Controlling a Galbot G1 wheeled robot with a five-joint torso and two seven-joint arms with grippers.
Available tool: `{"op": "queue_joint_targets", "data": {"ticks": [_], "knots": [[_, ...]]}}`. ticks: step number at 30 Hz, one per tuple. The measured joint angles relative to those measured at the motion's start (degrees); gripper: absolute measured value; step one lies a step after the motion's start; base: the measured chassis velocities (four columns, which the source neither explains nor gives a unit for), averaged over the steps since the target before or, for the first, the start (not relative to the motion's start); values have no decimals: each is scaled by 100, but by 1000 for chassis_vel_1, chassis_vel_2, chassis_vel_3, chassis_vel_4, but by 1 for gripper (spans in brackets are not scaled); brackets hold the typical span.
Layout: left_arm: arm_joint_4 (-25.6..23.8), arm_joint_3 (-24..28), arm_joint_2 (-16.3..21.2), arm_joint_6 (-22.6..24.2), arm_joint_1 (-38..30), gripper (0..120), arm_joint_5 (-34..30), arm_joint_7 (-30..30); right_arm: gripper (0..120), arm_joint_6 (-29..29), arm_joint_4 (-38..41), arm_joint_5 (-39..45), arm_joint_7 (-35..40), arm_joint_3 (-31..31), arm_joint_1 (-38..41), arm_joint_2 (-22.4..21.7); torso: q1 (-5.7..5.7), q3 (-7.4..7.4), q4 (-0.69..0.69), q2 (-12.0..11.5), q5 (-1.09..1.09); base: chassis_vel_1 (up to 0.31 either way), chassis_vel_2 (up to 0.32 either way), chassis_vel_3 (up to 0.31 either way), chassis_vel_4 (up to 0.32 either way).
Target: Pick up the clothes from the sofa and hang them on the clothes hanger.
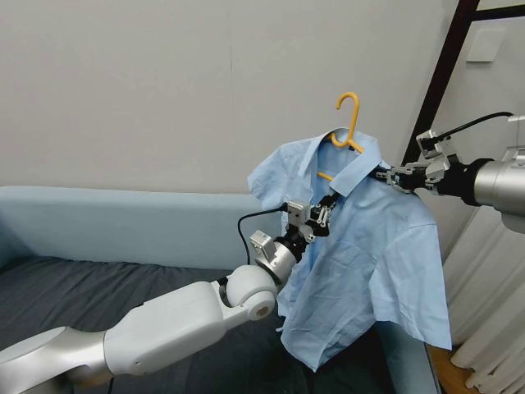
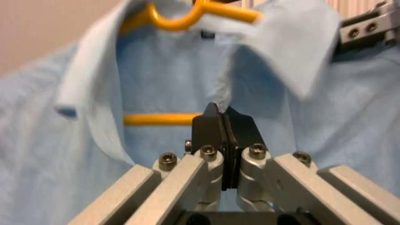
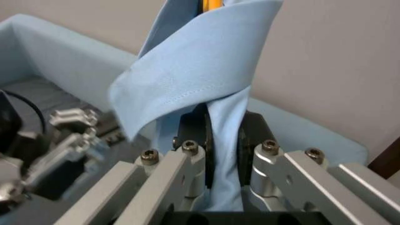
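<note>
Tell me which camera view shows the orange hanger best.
The head view: the orange hanger shows its whole hook above the shirt collar, with the left gripper pinching the shirt front and the right gripper the shoulder. The left wrist view catches the hanger's crossbar and neck; the right wrist view, an orange sliver.

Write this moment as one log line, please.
shirt: on orange hanger | left claw: shut on its front | right claw: shut on its shoulder

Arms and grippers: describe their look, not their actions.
Left arm: glossy pale-grey shell, ball-like joint, black cable looping at the wrist. Right arm: silver cylinder with black collar and black cable. Left gripper and right gripper: bare metal linkages with bolts, black finger pads.
</note>
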Motion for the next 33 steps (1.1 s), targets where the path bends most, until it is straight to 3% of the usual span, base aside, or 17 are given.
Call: {"op": "queue_joint_targets", "data": {"ticks": [7,13,27,31,33], "knots": [[-548,142,755,506,-778,0,20,-37,7,-21,-135,-407,-225,-103,130,130,0,0,3,0,0,0,0,0,0],[-930,204,1029,839,-1055,0,-158,-260,7,-190,-300,-387,-260,-366,698,357,0,0,1,0,1,0,0,0,0],[-855,-54,1014,1113,-732,0,-221,-858,7,-374,-570,-120,-182,-1089,1762,692,0,0,0,0,1,0,0,0,0],[-980,-134,947,1228,-458,0,-397,-1189,7,-285,-606,-153,-43,-1083,1703,793,0,0,2,0,-1,0,0,0,0],[-999,-203,918,1292,-117,7,-445,-1346,7,-182,-597,-303,71,-968,1520,817,0,0,2,0,1,0,0,0,0]]}}
